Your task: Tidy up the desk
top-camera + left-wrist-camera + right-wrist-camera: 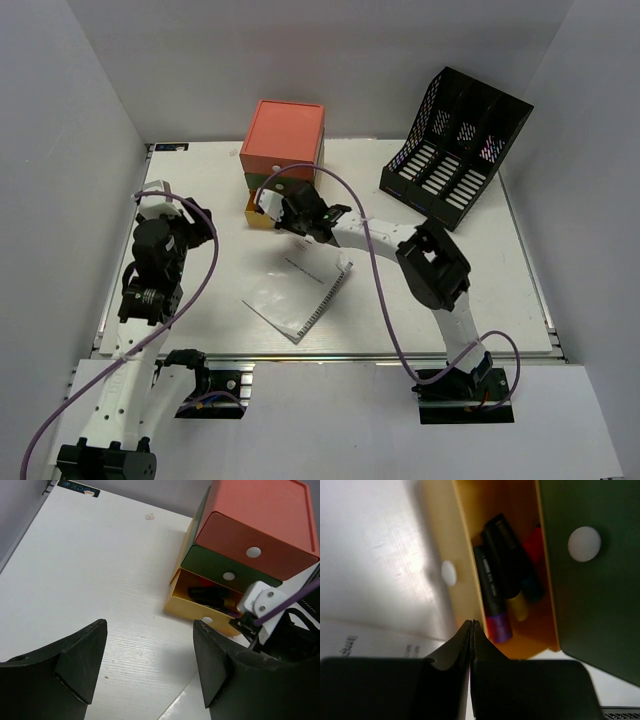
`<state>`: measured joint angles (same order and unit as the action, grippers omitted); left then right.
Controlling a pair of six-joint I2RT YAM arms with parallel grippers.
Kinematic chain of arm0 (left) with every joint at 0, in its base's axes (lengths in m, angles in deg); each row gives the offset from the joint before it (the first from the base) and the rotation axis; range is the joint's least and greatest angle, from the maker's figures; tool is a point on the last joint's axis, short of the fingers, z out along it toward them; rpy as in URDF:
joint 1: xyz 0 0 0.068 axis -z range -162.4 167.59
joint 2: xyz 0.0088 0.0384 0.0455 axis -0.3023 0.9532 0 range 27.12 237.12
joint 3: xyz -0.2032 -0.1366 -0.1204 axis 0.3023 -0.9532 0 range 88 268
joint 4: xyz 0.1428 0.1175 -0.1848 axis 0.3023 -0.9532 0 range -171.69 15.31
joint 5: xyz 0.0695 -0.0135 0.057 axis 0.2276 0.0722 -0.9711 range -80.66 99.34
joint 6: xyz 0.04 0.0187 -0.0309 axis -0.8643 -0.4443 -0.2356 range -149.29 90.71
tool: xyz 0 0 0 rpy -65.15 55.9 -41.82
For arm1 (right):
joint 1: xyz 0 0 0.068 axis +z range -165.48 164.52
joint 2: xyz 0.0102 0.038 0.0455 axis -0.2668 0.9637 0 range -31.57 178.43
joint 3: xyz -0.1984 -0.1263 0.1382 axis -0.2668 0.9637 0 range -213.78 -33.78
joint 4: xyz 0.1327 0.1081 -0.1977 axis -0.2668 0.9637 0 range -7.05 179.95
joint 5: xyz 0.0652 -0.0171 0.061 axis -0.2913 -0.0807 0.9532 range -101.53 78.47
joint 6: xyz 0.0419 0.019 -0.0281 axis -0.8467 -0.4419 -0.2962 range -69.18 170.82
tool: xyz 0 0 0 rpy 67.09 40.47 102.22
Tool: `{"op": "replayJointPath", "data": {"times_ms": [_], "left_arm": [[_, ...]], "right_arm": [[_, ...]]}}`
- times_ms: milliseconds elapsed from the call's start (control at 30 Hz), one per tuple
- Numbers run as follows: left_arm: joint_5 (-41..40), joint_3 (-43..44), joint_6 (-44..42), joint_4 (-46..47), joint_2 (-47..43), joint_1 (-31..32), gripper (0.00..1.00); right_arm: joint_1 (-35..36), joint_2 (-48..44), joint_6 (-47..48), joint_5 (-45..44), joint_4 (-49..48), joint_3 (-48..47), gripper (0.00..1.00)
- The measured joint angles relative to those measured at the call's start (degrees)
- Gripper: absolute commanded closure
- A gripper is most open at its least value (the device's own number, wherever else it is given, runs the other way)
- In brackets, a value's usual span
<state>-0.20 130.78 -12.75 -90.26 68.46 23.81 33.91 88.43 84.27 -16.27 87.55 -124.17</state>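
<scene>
Two arms reach over the white desk (480, 290), which spans the whole walled cell. The left end effector (147, 650) hangs spread wide above it, left of the drawer box (284, 135). The right end effector (471, 627) is pressed together, empty, at the front of the pulled-out yellow drawer (462, 555), which holds what look like markers (492, 585). A notebook (300, 295) lies nearby.

Bright, even overhead light in the top view, soft shadows. Sharp in the left wrist view. Dim and blurred in the right wrist view, glare on the flat white worktop (385, 555) at upper left.
</scene>
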Motion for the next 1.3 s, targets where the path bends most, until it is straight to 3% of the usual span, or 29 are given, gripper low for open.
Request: {"op": "replayJointPath", "data": {"times_ms": [633, 833, 1100, 1133, 1200, 1233, 1267, 1300], "left_arm": [[-1.9, 0.0, -0.4, -0.8, 0.2, 0.0, 0.20], [-1.4, 0.0, -0.5, -0.7, 0.4, 0.0, 0.15], [2.2, -0.8, -0.9, 0.8, -0.2, 0.0, 0.14], [3.0, -1.2, -1.0, 1.1, -0.5, 0.0, 0.18], [6.2, -2.1, -1.5, 1.9, -1.2, 0.0, 0.28], [7.6, -2.4, -1.7, 2.3, -1.5, 0.0, 0.35], [9.6, -2.9, -2.0, 3.2, -1.7, 0.0, 0.55], [12.2, -3.4, -2.6, 4.1, -2.0, 0.0, 0.63]], "right_arm": [[0.3, 11.5, 5.8, -18.1, -17.5, -4.2, 1.00], [0.3, 13.5, 7.1, -19.6, -18.1, -5.4, 1.00], [0.1, 13.5, 6.1, -19.4, -17.5, -6.3, 1.00], [-0.1, 12.6, 5.2, -17.0, -16.2, -5.6, 1.00], [-0.4, 8.4, 2.1, -9.2, -10.1, -2.5, 0.84], [-0.7, 5.5, 0.3, -5.1, -6.2, -1.4, 0.63], [-1.0, 2.2, -1.4, -0.7, -2.4, -0.3, 0.53], [-1.2, -1.9, -3.3, 3.1, 0.9, 0.9, 0.44]]}}
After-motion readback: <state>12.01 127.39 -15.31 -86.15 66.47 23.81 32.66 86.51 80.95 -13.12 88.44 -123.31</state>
